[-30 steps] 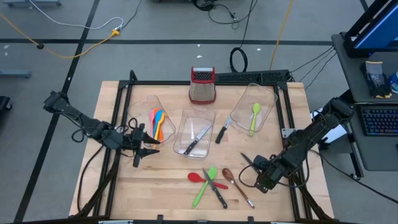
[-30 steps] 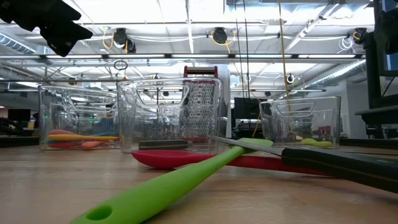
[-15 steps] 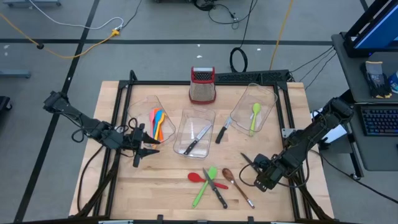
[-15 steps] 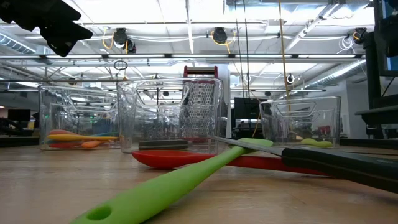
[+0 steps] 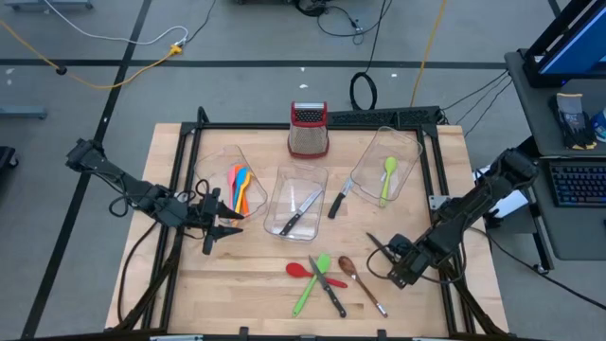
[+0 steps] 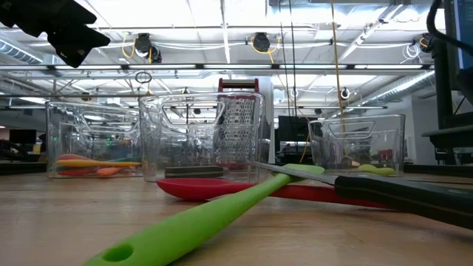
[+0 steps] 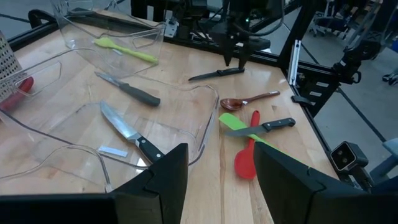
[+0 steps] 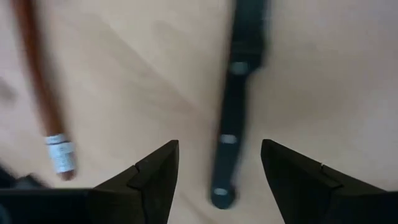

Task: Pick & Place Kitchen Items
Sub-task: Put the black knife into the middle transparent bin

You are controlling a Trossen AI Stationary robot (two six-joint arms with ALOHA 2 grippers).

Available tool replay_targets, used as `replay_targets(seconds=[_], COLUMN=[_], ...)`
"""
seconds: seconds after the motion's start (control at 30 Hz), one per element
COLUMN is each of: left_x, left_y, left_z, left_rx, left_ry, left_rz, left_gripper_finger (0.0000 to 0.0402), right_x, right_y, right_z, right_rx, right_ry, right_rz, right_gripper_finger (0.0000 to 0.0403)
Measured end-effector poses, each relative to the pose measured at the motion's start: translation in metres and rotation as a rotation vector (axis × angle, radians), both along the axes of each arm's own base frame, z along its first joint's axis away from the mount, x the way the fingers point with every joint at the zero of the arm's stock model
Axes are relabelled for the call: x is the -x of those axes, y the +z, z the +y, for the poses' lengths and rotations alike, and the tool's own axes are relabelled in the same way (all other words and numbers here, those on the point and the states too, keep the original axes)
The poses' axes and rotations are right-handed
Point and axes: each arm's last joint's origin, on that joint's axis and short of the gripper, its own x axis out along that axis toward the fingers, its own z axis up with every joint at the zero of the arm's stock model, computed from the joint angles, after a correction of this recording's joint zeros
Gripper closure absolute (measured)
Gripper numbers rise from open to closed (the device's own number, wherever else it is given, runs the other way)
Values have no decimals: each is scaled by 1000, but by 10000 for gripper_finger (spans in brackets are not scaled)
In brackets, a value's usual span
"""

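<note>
Black and slim, the knife (image 8: 231,118) lay flat on the wooden worktop (image 5: 256,284) directly between the spread jaws of the right gripper (image 8: 219,163), which had crept slightly toward the table's middle over the last second, settling above the knife's handle near the right-hand edge. The brown spoon (image 8: 38,87) lay just beside it. Nothing was gripped yet; the shift looked like final alignment during a descent already under way, so this pick was judged to be only starting.

The left gripper (image 5: 220,227) had not moved. It hung near the left bin with its jaws open and empty.

Three clear plastic bins stood in a row behind the loose utensils. The left bin (image 5: 222,161) held a bundle of pink, orange, yellow and blue spoons (image 5: 240,186). The middle bin (image 5: 317,175) held one black-handled knife (image 5: 295,214). The right bin (image 5: 409,144) held a light green spatula (image 5: 387,179). Another knife (image 5: 337,201) lay on the bare wood between the middle and right bins.

Still loose at the front were a red spoon (image 5: 301,271), a green spatula (image 5: 311,284) and a knife (image 5: 328,286) crossed over it. The red-topped box grater (image 5: 308,130) stood at the back.
</note>
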Motion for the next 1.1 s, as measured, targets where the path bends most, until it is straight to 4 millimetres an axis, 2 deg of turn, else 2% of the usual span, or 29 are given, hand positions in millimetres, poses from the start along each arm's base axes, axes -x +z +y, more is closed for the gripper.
replay_targets(seconds=[0.73, 1.1], left_x=[0, 0], left_y=[0, 0], left_z=[0, 0], left_rx=[16, 16], left_ry=[6, 6], left_rz=[0, 0], left_gripper_finger=[215, 215], right_x=[19, 23], right_y=[-38, -43], right_z=[-18, -22], right_rx=[17, 39], right_ry=[-80, -103], right_rz=[53, 75], right_gripper_finger=[183, 187])
